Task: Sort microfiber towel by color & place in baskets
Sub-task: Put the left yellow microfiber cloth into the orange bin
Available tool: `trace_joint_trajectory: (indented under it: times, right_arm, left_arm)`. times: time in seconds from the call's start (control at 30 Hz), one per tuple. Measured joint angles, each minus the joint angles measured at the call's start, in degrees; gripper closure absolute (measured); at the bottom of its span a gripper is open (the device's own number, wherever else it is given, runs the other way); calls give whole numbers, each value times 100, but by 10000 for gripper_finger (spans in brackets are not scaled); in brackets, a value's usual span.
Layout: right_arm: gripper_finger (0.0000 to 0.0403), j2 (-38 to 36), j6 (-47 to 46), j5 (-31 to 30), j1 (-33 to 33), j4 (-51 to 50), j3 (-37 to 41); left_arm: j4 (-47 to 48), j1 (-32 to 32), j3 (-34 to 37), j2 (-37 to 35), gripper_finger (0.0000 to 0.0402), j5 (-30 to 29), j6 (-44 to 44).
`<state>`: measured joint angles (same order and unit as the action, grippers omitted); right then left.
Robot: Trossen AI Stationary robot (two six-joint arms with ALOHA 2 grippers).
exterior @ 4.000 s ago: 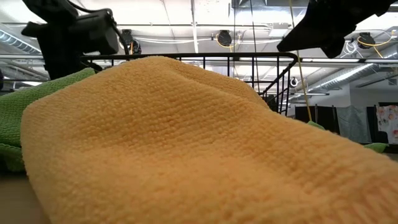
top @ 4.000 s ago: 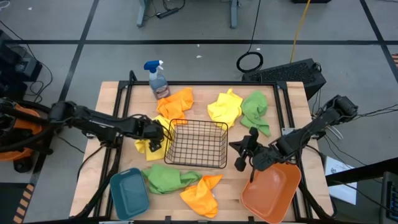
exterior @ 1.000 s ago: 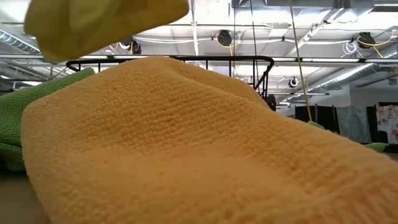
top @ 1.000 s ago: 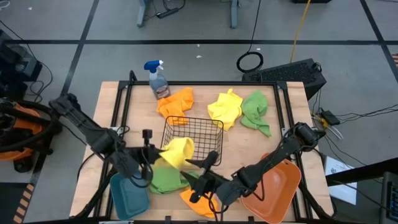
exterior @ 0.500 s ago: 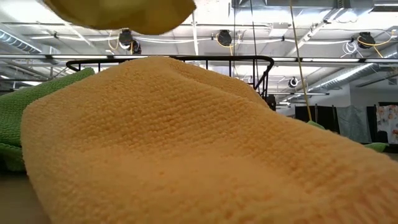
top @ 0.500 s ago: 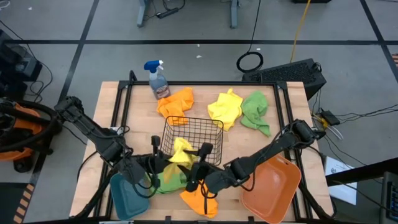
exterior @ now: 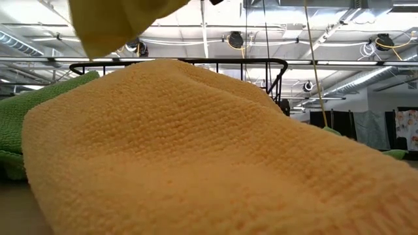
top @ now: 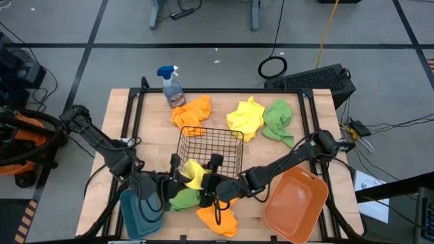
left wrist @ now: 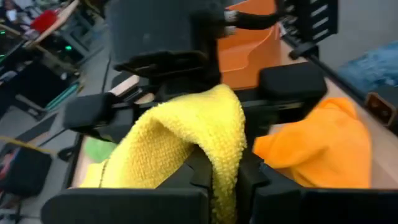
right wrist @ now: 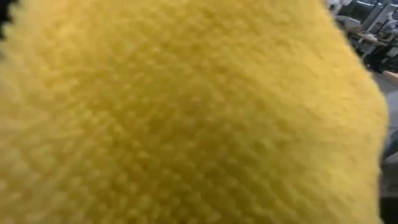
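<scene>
Yellow towel (top: 193, 174) is held off the counter (top: 122, 115) between both arms, at the black wire basket's (top: 211, 150) 6 o'clock rim. Left gripper (top: 178, 176), at the towel's 9 o'clock, has its fingers (left wrist: 214, 180) closed on the cloth. Right gripper (top: 211, 181) sits at the towel's 3 o'clock with yellow cloth filling its wrist view; fingers are partly open; whether they are closing cannot be told. Green towel (top: 182, 198) and orange towel (top: 218, 218) lie below. Teal tub (top: 141, 210) at 7 o'clock, orange tub (top: 298, 207) at 4 o'clock
</scene>
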<state>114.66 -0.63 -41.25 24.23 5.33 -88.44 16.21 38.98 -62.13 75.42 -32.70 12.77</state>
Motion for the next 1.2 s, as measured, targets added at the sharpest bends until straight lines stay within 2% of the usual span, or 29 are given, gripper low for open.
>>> trace_joint_trajectory:
  times: [0.1,0.27,0.4,0.47,0.6,0.8,0.93,1.2]
  right_arm:
    - [200,-1,-14,150,-26,1,0]
    - [306,-1,-12,287,-23,-11,0]
    - [383,-1,3,239,-18,-135,0]
    - [389,-1,10,199,-15,-209,0]
    - [368,-1,-89,68,-3,-454,0]
    - [374,-51,-54,-813,231,-961,0]
    - [383,-233,-137,-1011,438,-1289,0]
    - [381,-762,-929,-1006,943,-2420,-2]
  left_arm:
    - [11,-2,0,0,375,35,-26]
    - [-17,-4,55,-2,370,48,-31]
    - [-10,3,140,-1,334,-139,-35]
    - [60,8,189,0,305,-366,-35]
    - [147,6,258,0,244,-665,-42]
    - [640,15,258,0,175,-819,-520]
    - [932,93,262,0,155,-1108,-890]
    - [1049,387,262,-11,152,-1404,-1488]
